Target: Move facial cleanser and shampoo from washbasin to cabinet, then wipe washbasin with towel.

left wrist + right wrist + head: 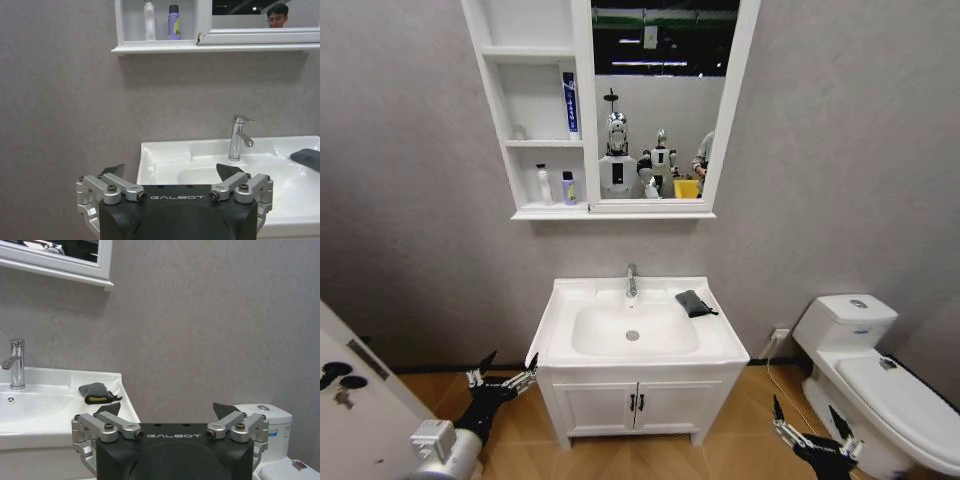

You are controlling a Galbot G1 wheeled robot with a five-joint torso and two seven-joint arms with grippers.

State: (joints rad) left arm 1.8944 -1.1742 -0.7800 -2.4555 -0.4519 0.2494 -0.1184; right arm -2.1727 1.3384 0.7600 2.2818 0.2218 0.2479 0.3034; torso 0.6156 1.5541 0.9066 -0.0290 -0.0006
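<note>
White washbasin [720, 345]; dark grey towel [695, 303]; white cabinet [585, 100].

washbasin [560, 330] – towel [695, 303], cabinet [582, 110] – bottles [556, 186]

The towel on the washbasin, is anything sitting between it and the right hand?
Nothing visible blocks it. The towel lies on the washbasin's back right corner, beside the tap. The right hand hangs open, low between the vanity and the toilet, with open air up to the rim.

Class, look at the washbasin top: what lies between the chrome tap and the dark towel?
Nothing. In the head view, bare white rim separates the tap from the towel on the washbasin; the right wrist view agrees.
</note>
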